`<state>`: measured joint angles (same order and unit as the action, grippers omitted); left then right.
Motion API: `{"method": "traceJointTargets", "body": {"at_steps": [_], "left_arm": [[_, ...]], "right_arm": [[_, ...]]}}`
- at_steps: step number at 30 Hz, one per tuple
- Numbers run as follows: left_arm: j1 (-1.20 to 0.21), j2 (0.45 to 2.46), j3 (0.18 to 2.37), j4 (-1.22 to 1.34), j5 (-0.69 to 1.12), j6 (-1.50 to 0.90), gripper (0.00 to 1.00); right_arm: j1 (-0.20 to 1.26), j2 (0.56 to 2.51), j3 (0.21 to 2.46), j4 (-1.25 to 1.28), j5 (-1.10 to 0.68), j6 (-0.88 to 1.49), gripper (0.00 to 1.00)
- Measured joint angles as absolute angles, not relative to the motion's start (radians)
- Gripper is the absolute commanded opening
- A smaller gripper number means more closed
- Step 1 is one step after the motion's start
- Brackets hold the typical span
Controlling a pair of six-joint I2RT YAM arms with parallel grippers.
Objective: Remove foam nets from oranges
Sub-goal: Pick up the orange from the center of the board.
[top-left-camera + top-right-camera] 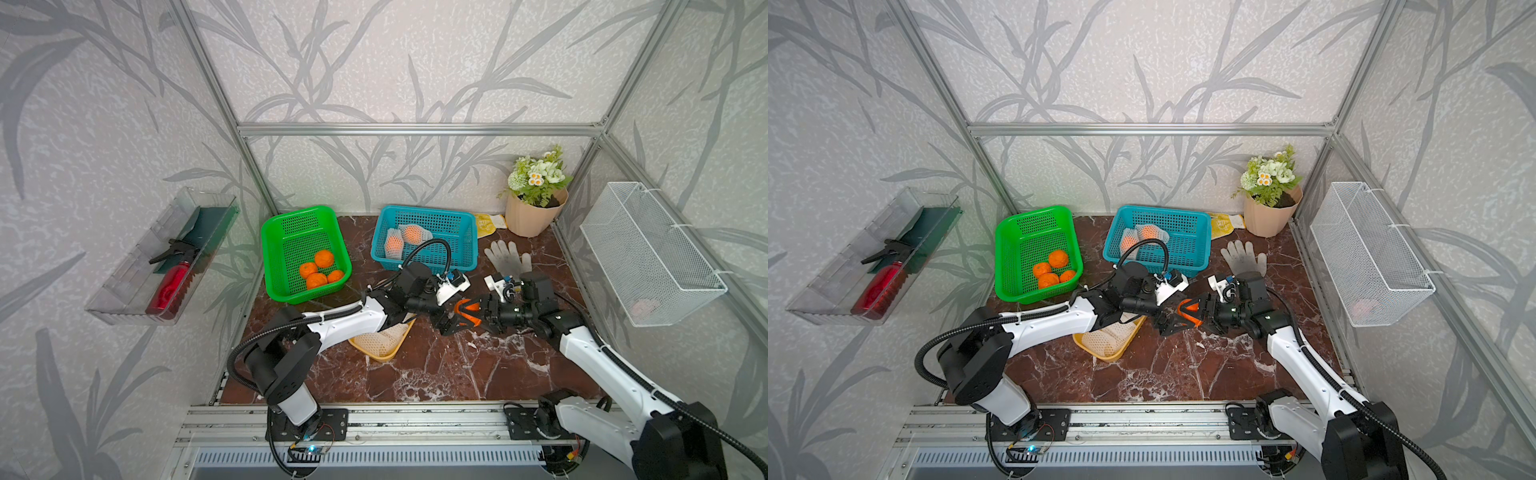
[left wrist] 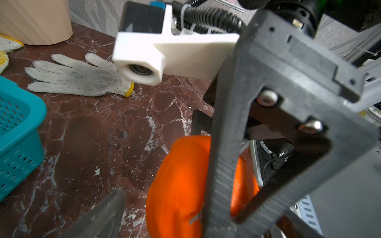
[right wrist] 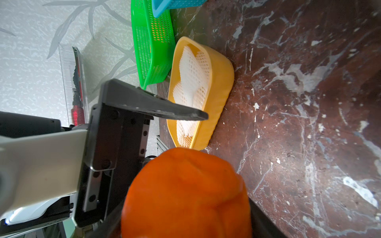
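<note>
Orange (image 3: pixel 185 195) x1 in R claw (image 1: pixel 464 314), x4 green basket (image 1: pixel 300 211), x2 in nets (image 1: pixel 413 233)

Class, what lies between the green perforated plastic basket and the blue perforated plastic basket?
Nothing: only a bare strip of dark red marble tabletop separates the green basket from the blue basket, as both top views show.

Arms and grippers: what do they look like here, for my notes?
The left arm and right arm have white shells with black joints and a black corrugated cable hose alongside. The left gripper and right gripper have black triangular open-frame fingers with ribbed pads. A white camera mount sits on each wrist.
</note>
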<state>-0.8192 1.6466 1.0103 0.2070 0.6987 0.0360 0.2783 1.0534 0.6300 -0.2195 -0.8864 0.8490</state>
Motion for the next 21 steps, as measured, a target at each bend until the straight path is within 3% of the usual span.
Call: {"method": "traceJointTargets", "body": {"at_steps": [9,18,21], "left_arm": [[-0.825,1.678,1.011,0.215,0.731,0.009,0.77],[-0.821,1.678,1.011,0.214,0.735,0.000,0.51],[-0.813,1.677,1.011,0.210,0.733,-0.001,0.47]], "right_arm": [[0.295,1.063,0.601,-0.140,-0.899,0.894,0.71],[0.298,1.073,0.601,-0.125,-0.916,0.892,0.88],[0.300,1.080,0.601,-0.134,-0.918,0.881,0.94]]}}
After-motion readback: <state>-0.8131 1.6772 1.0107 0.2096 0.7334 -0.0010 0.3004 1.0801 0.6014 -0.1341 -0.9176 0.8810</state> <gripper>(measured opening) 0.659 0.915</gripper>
